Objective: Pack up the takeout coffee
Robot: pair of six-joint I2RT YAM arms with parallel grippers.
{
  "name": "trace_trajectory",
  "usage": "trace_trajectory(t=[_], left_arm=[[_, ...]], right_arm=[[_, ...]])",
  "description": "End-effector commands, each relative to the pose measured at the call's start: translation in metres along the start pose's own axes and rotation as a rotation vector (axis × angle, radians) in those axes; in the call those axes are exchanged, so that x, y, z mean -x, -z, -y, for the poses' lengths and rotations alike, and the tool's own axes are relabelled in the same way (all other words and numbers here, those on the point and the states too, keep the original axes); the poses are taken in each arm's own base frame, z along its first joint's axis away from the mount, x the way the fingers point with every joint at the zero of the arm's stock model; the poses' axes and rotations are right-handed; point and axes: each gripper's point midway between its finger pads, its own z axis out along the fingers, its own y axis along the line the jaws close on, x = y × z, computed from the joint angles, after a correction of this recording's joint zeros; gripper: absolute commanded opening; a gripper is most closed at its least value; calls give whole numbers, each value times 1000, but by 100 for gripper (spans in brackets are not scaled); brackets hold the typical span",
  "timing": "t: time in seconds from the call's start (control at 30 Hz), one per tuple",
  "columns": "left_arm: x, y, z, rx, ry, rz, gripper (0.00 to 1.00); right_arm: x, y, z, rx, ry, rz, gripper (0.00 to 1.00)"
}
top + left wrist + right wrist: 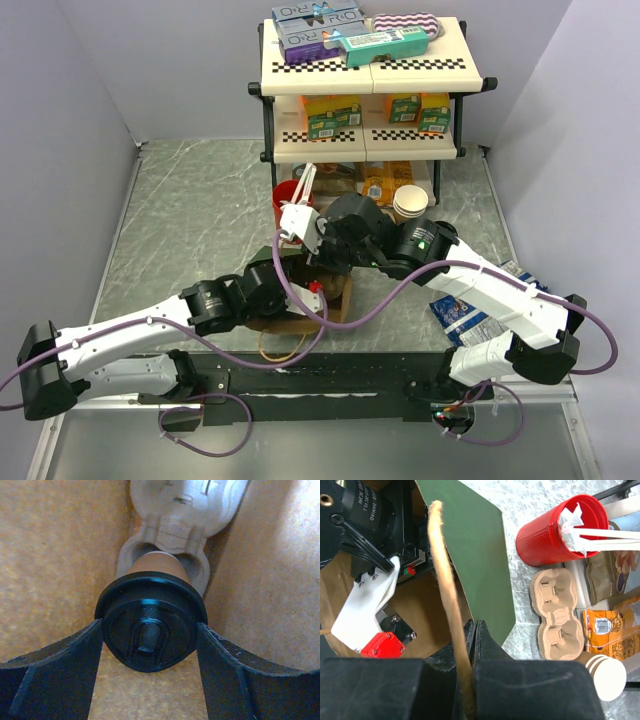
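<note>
So the takeout coffee (150, 622) is already down inside the paper bag (50, 555), where it's gripped at the rim of its black lid by the left gripper (150, 637), and its base looks to be meeting a ring of the grey pulp carrier (185, 510) at the bottom of the bag. The right gripper (474, 630) is clenched on the bag's twine handle (441, 570), so the mouth gets pulled open. To do this bit well, the cup should probably be eased straight down until it's seated upright in that ring, and only then let go (a lid grip can pop the lid if the cup gets twisted or dragged sideways). The lid is glossy moulded plastic with a raised sip tab, the cup is matte brown tapered paper, the bag walls are fibrous kraft, and the handle is rough twisted cord. A smooth red cup (550, 535) can be seen outside the bag
</note>
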Motion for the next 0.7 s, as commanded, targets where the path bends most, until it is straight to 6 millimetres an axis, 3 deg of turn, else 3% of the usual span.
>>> trace_trajectory(t=[0.0,0.2,0.47,0.67], left_arm=[[-11,1,-8,80,15,-9,1],[-22,1,-7,98,23,-20,1],[-14,1,-26,131,45,-17,1],[-16,-6,-28,102,46,-44,1]], right_arm=[[19,13,7,-28,-15,70,0],[17,11,5,-17,-15,63,0],[18,12,-7,49,-36,64,0],[18,12,-19,114,-60,64,0]])
